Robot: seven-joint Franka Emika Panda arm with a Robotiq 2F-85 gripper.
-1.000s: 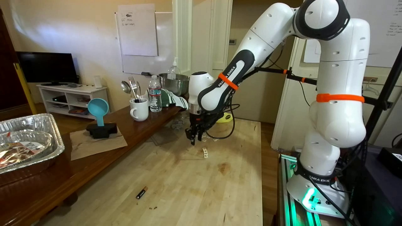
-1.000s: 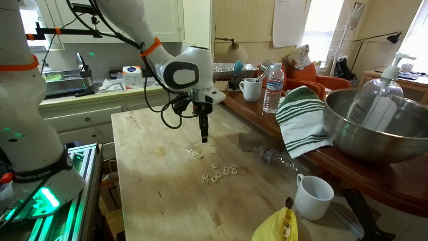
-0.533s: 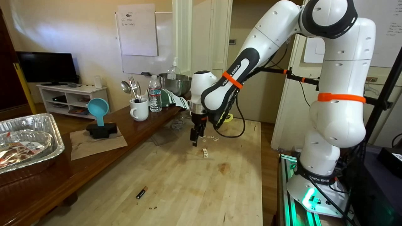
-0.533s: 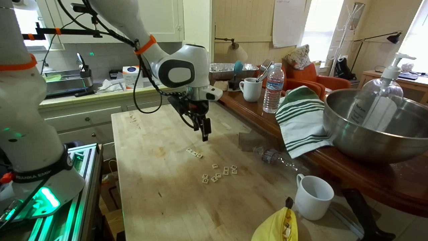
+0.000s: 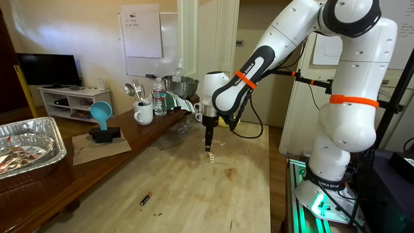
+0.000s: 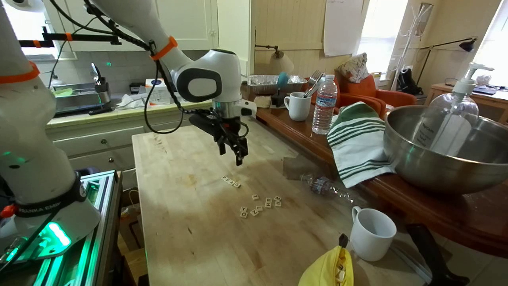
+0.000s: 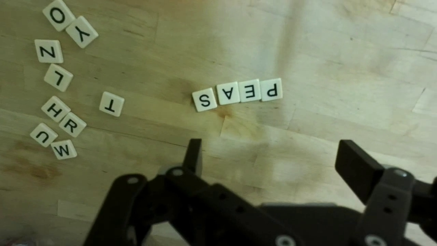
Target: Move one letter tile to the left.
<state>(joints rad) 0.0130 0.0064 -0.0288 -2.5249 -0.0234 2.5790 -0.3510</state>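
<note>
Several cream letter tiles lie on the wooden table. In the wrist view a row spells PEAS upside down: the S tile (image 7: 204,99), slightly apart and turned, then the A tile (image 7: 228,93), E tile (image 7: 249,91) and P tile (image 7: 271,90). The T tile (image 7: 112,104) and a loose scatter lie left of it. The row (image 5: 212,158) also shows in both exterior views (image 6: 230,182). My gripper (image 7: 269,141) is wide open and empty; in the wrist view its fingertips are below the row. In both exterior views it (image 5: 208,150) (image 6: 230,158) hangs above the table near the row.
A battery (image 5: 146,198) lies on the table. A raised brown counter (image 5: 81,179) runs along one side. A clear bottle (image 6: 320,185) lies by it. A white mug (image 6: 373,233) and a yellow pouch (image 6: 327,266) stand at a table end. A metal bowl (image 6: 428,171) is on the counter.
My gripper has moved toward the row, right in one exterior view and left in another, and its wrist has turned, so its fingers now line up differently. The tiles have not moved.
</note>
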